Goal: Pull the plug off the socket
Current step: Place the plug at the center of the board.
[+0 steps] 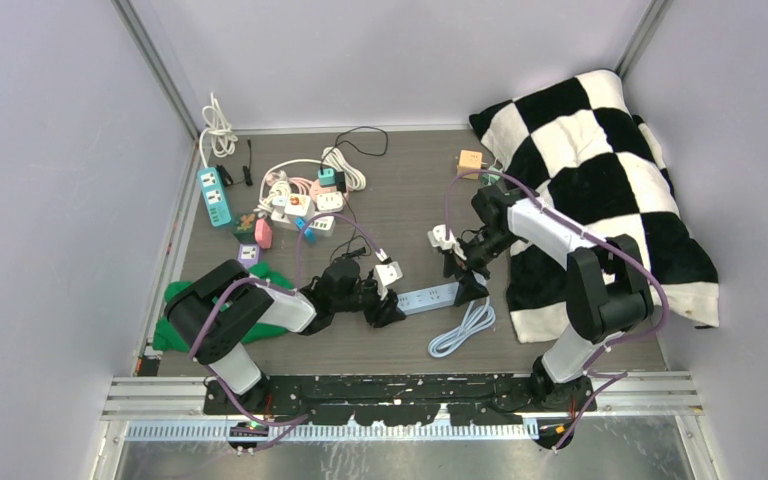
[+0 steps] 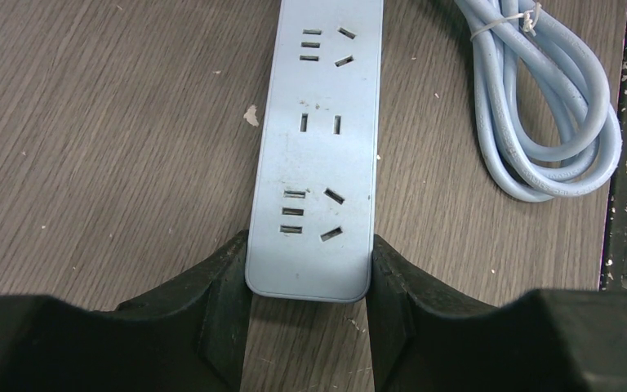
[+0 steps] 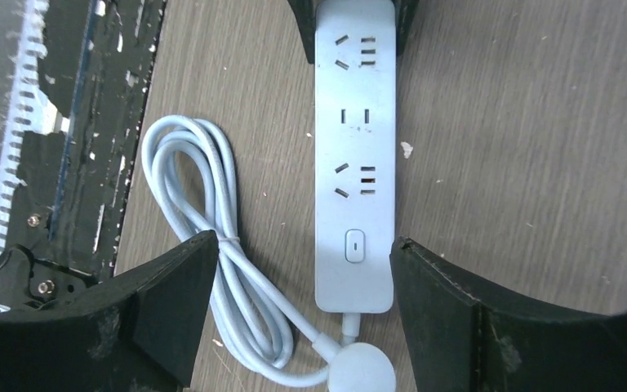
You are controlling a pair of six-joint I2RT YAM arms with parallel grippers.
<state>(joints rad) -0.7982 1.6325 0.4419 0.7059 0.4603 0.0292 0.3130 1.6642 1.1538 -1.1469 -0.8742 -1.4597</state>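
Note:
The socket is a light-blue power strip [image 1: 430, 297] lying flat on the wooden table. All its outlets [image 3: 355, 122] are empty in both wrist views. My left gripper [image 2: 309, 245] is shut on the strip's plain end [image 2: 318, 147], one finger against each long side. My right gripper [image 3: 302, 245] is open above the switch end, with nothing between its fingers. A white block is fixed to my right arm just left of the right gripper [image 1: 463, 262]. Another white block [image 1: 388, 272] is fixed to my left arm close to the left gripper [image 1: 390, 308].
The strip's own coiled cord [image 1: 463, 328] with its round plug [image 3: 362, 371] lies beside the switch end, near the front rail. A heap of other strips and adapters [image 1: 295, 205] sits at the back left. A checkered cloth [image 1: 600, 190] covers the right side. A green cloth [image 1: 175, 315] lies at the front left.

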